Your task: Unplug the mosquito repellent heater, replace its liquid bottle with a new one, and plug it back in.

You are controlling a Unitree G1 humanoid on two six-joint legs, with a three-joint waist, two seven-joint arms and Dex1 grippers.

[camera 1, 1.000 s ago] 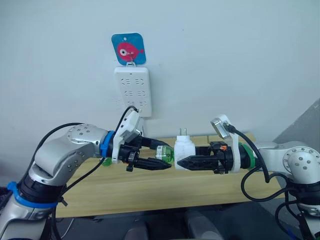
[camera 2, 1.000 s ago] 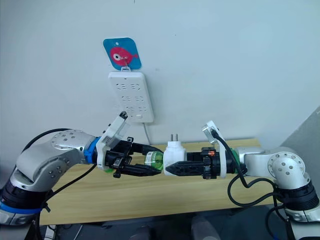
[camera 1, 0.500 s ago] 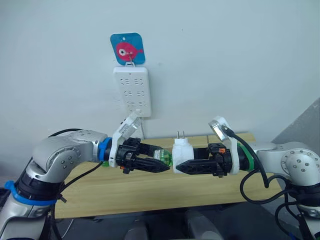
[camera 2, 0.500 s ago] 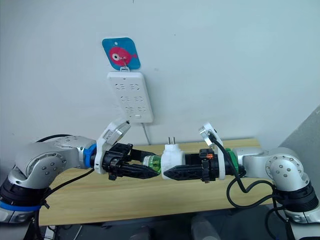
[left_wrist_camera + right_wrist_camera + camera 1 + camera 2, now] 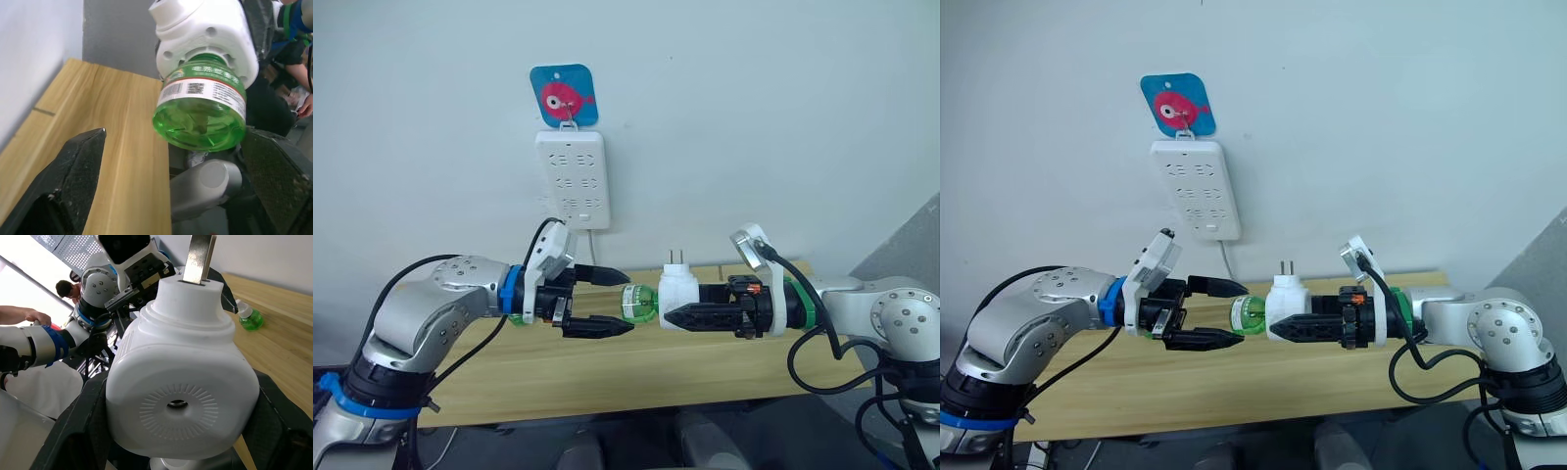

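Wooden table [image 5: 607,377] runs along the back wall, under both arms. White multi-socket power strip [image 5: 573,179] hangs upright on the wall below a blue square tag with a pink fish [image 5: 564,95]; its cord drops behind the table. Nothing plugged into the sockets facing the camera. Right gripper [image 5: 674,316] reaches in from the right, level above the table, its two black fingers clamped on either side of the mosquito repellent heater [image 5: 677,294]. Heater held clear of the table, well apart from the strip, two-pin plug [image 5: 675,257] pointing up; round vent with radial slits faces the right wrist camera [image 5: 177,404]. Green liquid bottle [image 5: 639,302] sits screwed into the heater's socket end and sticks out sideways toward the left arm; label with barcode [image 5: 195,89] visible around its body. Left gripper [image 5: 622,304] faces it, fingers spread wide, one finger [image 5: 597,275] above and one [image 5: 599,327] below the bottle's line, tips just beside the bottle base, not touching it. A second small green bottle [image 5: 250,317] lies on the table behind the arms, partly hidden.
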